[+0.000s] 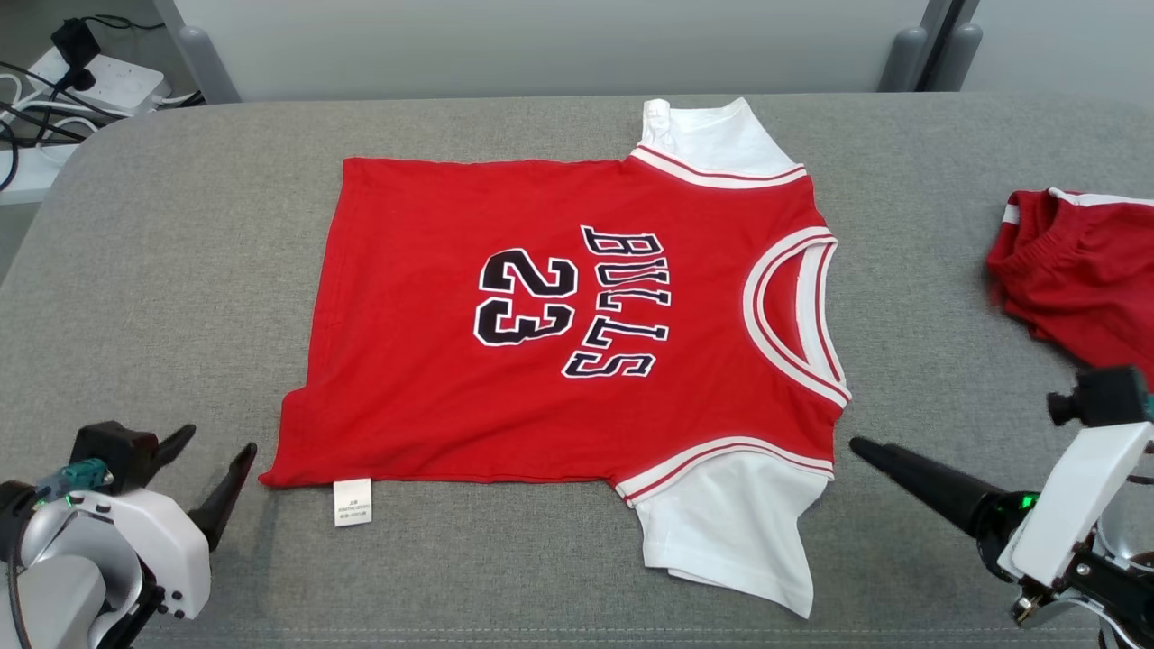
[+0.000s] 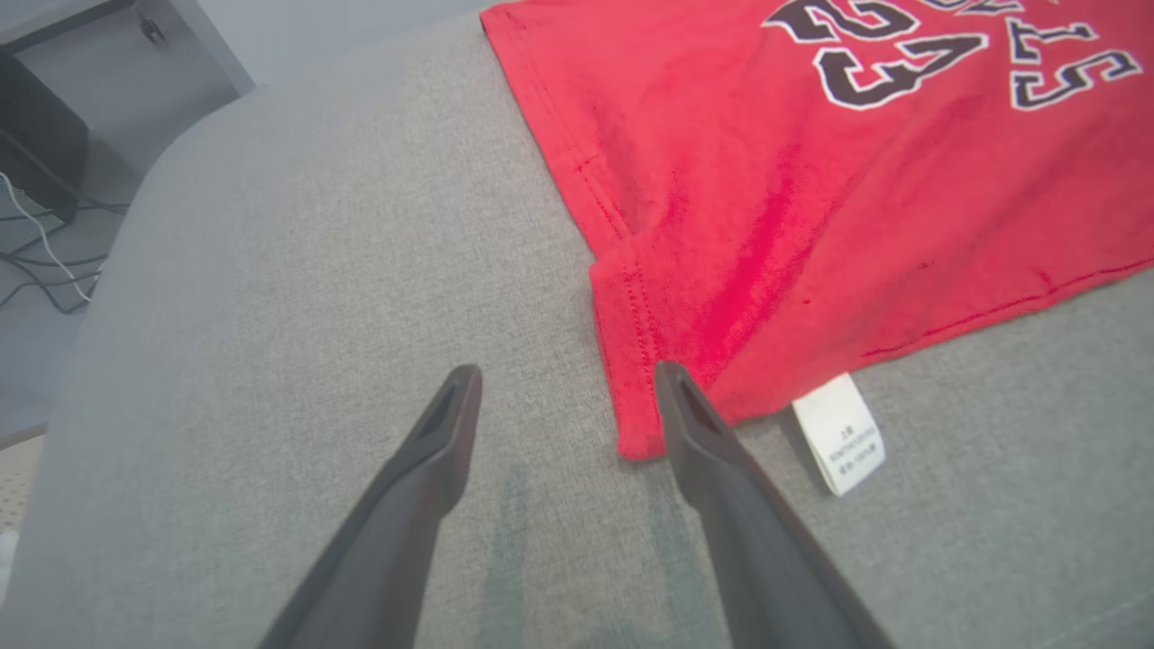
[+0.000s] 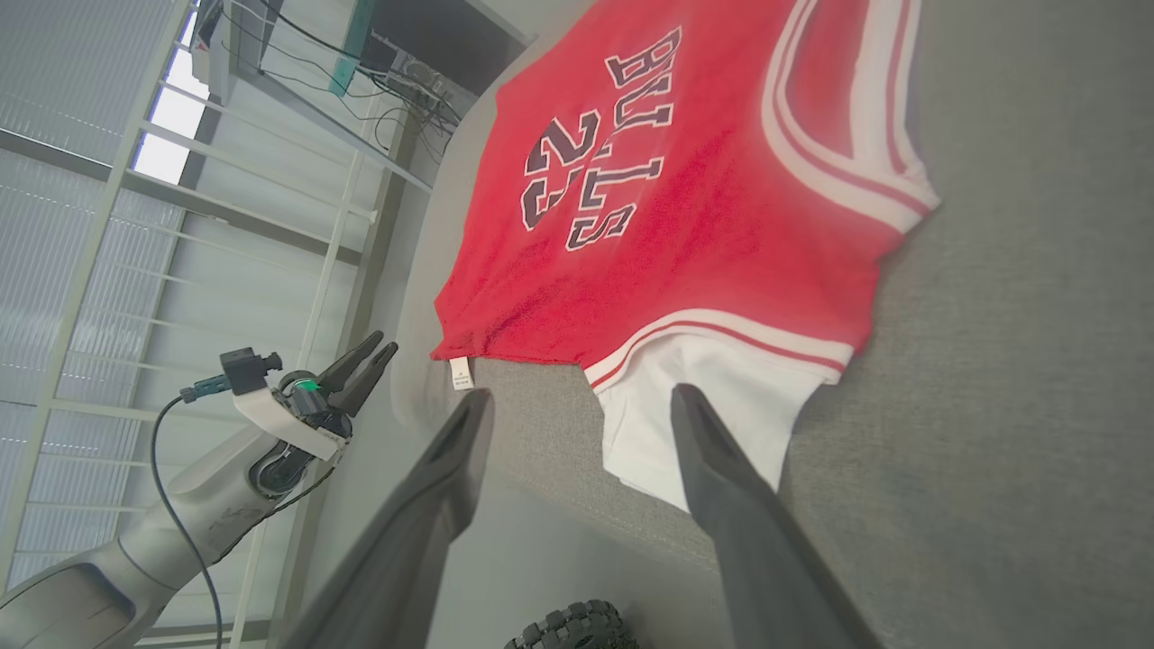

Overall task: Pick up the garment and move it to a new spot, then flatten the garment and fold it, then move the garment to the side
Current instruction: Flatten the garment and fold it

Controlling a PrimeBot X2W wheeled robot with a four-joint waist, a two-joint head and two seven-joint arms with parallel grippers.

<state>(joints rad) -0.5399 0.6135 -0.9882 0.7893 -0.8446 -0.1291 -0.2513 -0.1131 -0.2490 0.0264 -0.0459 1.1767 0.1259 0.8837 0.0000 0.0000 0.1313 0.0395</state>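
With red garment (image 1: 541,361) flat mid-table (image 1: 180,270), neck rightward, and both claws spread empty, left gripper (image 1: 216,440) just off near hem corner (image 2: 631,433), right gripper (image 3: 581,397) by near white sleeve (image 1: 730,523), probably fold next: pinch both near-edge points together, lift level, avoid dragging.

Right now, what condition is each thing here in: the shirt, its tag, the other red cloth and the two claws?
jersey: spread flat, printed side up, unfolded, near white sleeve slightly rumpled
care label: sticking out past the hem, lying flat
red garment: bunched in a heap, apart from the jersey
left gripper: open, empty, beside the jersey's hem corner
right gripper: open, empty, by the near white sleeve
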